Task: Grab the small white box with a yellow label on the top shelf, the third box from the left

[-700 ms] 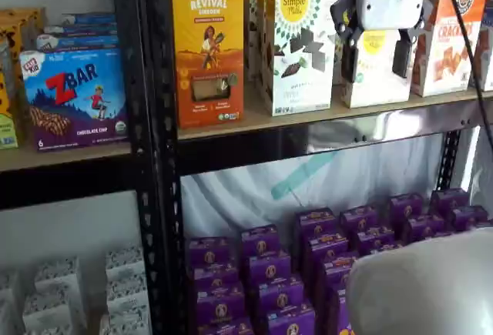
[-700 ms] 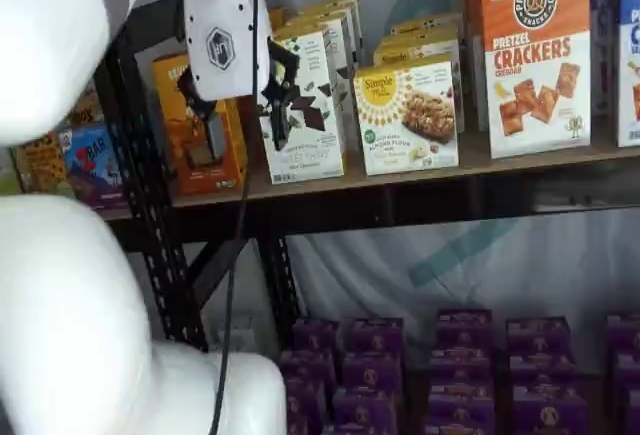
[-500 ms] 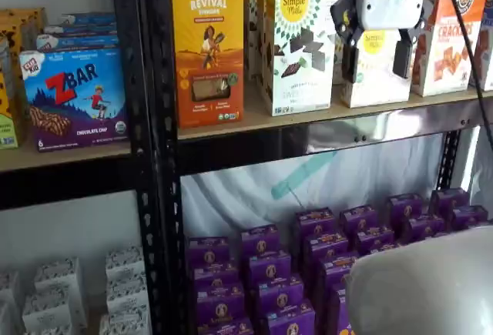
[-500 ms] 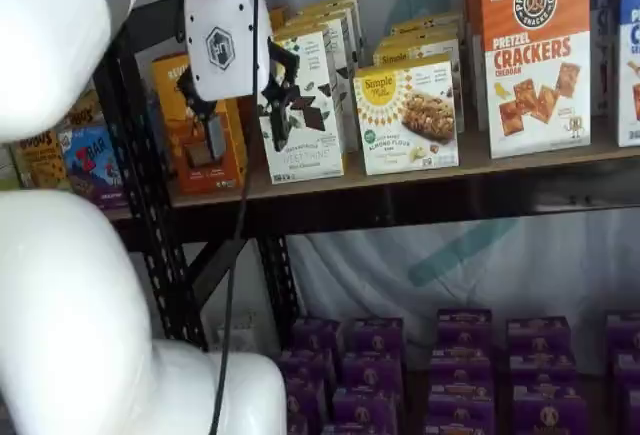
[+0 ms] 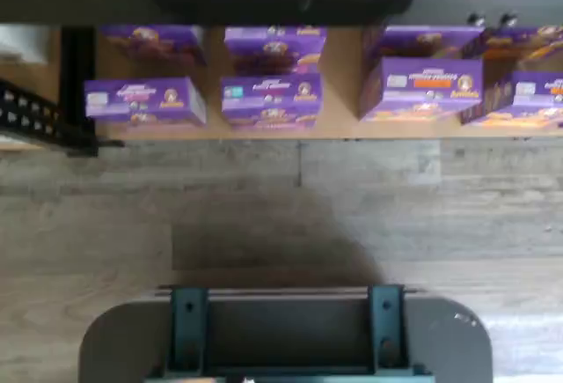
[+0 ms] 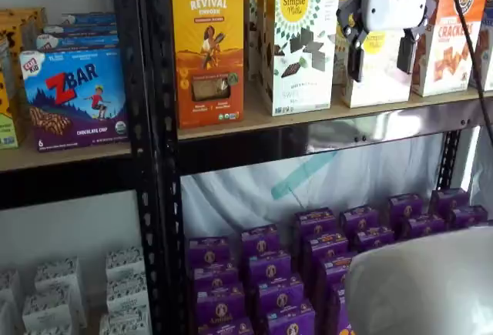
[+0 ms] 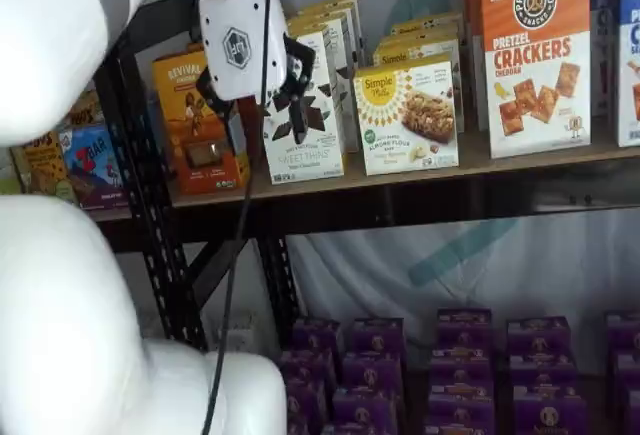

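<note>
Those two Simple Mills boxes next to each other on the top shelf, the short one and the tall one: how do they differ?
The small white box is short and wide; the taller Simple Mills box stands higher and narrower. The small white box pictures a brown, nutty bar, the taller one dark chocolate squares. In a shelf view the gripper hangs in front of the taller box, while the small one is unobstructed. Both are white with a yellow sunburst logo and stand upright on the top shelf.

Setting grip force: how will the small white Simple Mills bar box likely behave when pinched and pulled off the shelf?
The small white box looks like thin cardboard, so probably light and crushable. It stands upright on the top shelf, nearly as wide as tall, so it seems unlikely to tip. Its printed faces may be slick.
</note>
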Controlling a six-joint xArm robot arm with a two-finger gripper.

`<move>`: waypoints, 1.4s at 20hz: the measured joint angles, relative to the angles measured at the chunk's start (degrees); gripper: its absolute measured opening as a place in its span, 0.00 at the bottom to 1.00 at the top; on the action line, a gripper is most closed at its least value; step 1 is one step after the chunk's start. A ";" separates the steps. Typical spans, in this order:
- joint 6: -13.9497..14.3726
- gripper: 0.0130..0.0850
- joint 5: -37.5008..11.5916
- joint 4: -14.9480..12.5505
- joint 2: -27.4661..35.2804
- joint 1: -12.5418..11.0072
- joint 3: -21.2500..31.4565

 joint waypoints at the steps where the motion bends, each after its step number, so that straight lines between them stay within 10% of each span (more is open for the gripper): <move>1: -1.32 1.00 -0.96 0.20 0.32 -1.44 0.10; 9: -10.89 1.00 -10.15 1.93 5.77 -11.55 -1.39; 28: -17.38 1.00 -17.60 3.61 17.46 -18.20 -8.36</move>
